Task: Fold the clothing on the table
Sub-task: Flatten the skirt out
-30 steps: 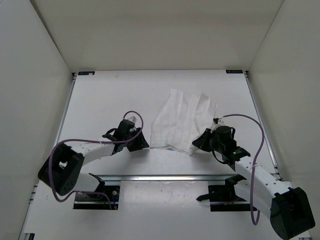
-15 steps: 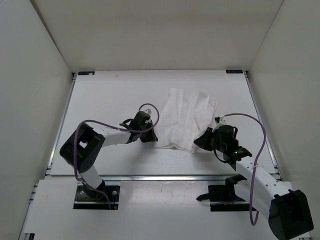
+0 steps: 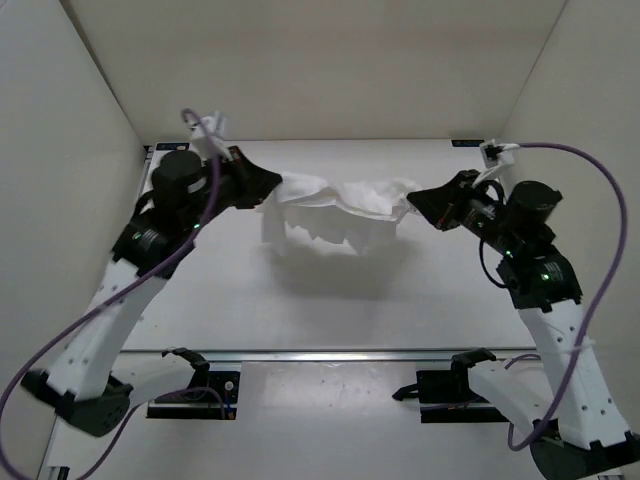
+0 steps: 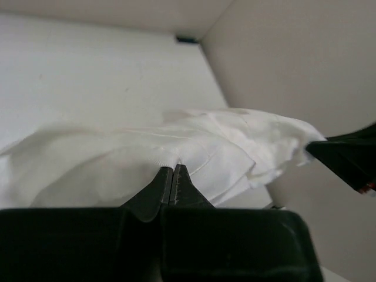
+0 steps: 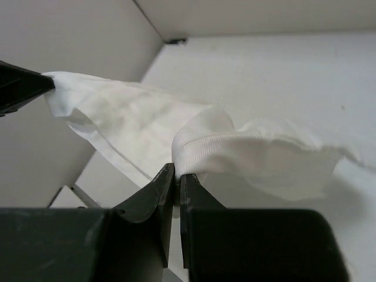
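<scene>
Hanging between both arms in the top view, the clothing [image 3: 340, 205] is sagging in mid-air above the table [image 3: 200, 300], not touching it, w/ its shadow falling underneath. The left gripper [image 3: 268, 190] is pinching its left end and the right gripper [image 3: 412, 203] is pinching its right end. Risk as I'm judging it: both bites are looking shallow, so pulling the arms apart too hard or swinging fast could be slipping the thin fabric out of one pinch and dropping that end. The bunched middle could also be landing creased, giving a crooked fold. In the left wrist view, the jaws are pressing together on a thin fold right at the tips. The cloth is spreading out beyond them and drooping twd the other gripper at far right. In the right wrist view, the jaws are squeezing a thicker rolled edge, again just at the tips. The rest is draping away ahead and stretching left twd the opposite gripper, w/ nothing reaching deeper btwn the fingers.
</scene>
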